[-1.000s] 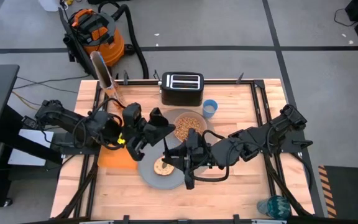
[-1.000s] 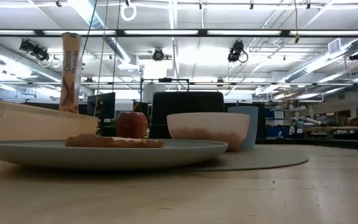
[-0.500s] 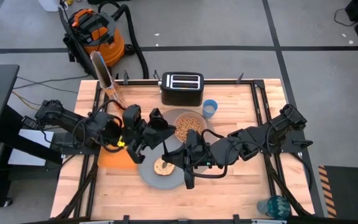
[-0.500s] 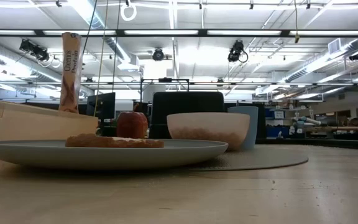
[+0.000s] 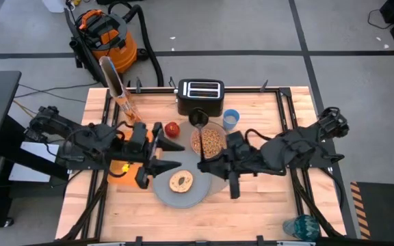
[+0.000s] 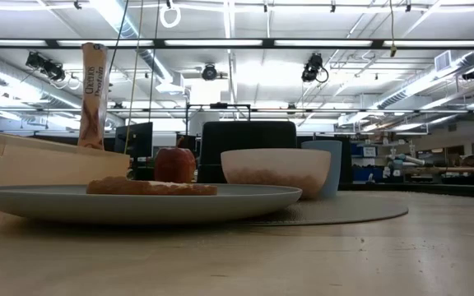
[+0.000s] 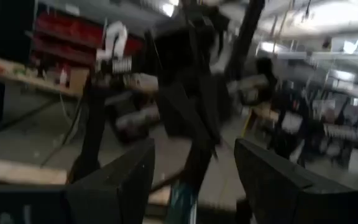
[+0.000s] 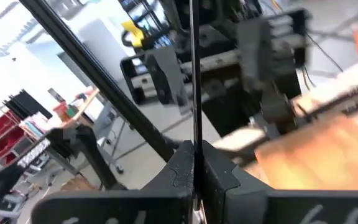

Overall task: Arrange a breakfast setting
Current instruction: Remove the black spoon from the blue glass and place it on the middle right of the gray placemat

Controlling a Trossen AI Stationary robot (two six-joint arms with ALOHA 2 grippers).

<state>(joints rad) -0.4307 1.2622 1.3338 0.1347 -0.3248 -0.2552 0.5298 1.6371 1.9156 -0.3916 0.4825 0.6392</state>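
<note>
The grey-blue plate (image 5: 164, 195) lies on the grey placemat (image 5: 215, 179) with the round toast (image 5: 181, 181) on it. Behind it stand the pink bowl (image 5: 209, 141) of cereal, the blue cup (image 5: 230, 119) and the red apple (image 5: 172, 128). The orange napkin (image 5: 124, 172) lies under my left arm. My left gripper (image 5: 176, 156) hangs open above the plate's left side, holding nothing. To its right, my right gripper (image 5: 202, 164) is shut on the metal spoon (image 5: 198, 119), high above the table. My right gripper pinches the spoon's handle (image 8: 194, 134) between its two shut fingers, which reach in about level from the table's right. The spoon is lifted clear of everything. It stands up from the fingers, its bowl end (image 5: 198, 119) topmost and tipped toward the far edge.
A black toaster (image 5: 200, 97) stands at the far edge. A tall cereal box (image 5: 115, 85) stands at the far left corner. In the low view the plate (image 6: 138, 201), the apple (image 6: 174, 164) and the bowl (image 6: 276, 171) fill the near ground.
My left gripper has opened, let go of the spoon and turned and sunk a little, uncovering the apple. My right gripper has taken the spoon and carried it up and toward the right edge, and the spoon now stands over the bowl.
</note>
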